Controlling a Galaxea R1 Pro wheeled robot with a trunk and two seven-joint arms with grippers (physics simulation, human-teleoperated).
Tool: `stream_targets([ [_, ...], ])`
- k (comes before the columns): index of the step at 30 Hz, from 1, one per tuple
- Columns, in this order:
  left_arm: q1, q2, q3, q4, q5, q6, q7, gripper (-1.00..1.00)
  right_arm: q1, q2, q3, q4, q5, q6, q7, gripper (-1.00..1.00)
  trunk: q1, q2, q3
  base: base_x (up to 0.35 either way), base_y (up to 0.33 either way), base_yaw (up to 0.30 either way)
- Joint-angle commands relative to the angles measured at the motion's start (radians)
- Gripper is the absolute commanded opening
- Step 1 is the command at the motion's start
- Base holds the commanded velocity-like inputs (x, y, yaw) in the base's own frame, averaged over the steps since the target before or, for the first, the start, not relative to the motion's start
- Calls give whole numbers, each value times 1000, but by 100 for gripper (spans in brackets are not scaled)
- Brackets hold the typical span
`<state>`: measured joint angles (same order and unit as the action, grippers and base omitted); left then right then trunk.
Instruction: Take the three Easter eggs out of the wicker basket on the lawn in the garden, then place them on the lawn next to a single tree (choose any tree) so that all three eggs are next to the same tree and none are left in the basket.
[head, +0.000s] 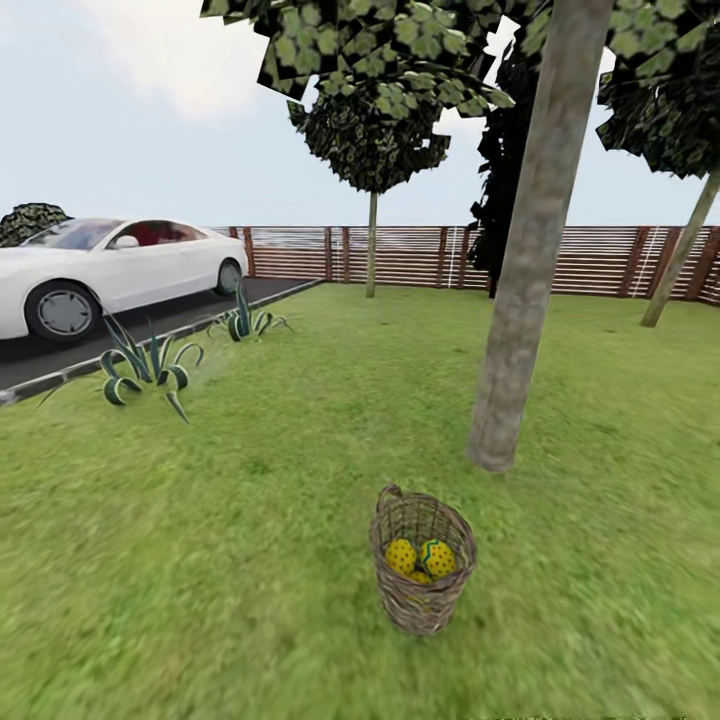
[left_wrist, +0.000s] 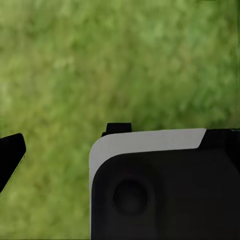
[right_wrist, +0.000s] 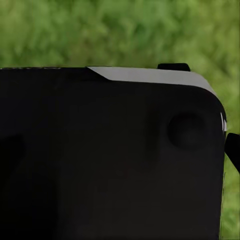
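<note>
The wicker basket (head: 421, 575) stands upright on the lawn (head: 250, 520), near the foot of the thick-trunked tree (head: 520, 300). All 3 Easter eggs (head: 420, 560) lie inside, none yet removed. That tree is the handiest drop site. Both wrist views show dark housing over grass; jaw state cannot be determined.

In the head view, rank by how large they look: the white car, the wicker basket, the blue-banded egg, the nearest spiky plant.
1. White car, though cut by the frame edge.
2. Wicker basket and spiky plant: look alike; the plant is farther off, so unranked.
3. Blue-banded egg, smallest.
</note>
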<state>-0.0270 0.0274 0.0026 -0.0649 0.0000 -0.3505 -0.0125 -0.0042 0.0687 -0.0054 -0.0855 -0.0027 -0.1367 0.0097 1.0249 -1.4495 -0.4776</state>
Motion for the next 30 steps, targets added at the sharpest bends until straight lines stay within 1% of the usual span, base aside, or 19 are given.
stream_targets([
  [1,0,0,0,1,0,-3,-1,100,0,0,-1,1,0,-3,1,100,0,0,0,49,94,-272],
  [10,0,0,0,1,0,-3,-1,100,0,0,-1,1,0,-3,1,100,0,0,5,15,165,-272],
  [30,1,0,0,-1,0,-4,-1,100,0,0,1,3,0,-3,1,100,0,0,17,71,276,-272],
])
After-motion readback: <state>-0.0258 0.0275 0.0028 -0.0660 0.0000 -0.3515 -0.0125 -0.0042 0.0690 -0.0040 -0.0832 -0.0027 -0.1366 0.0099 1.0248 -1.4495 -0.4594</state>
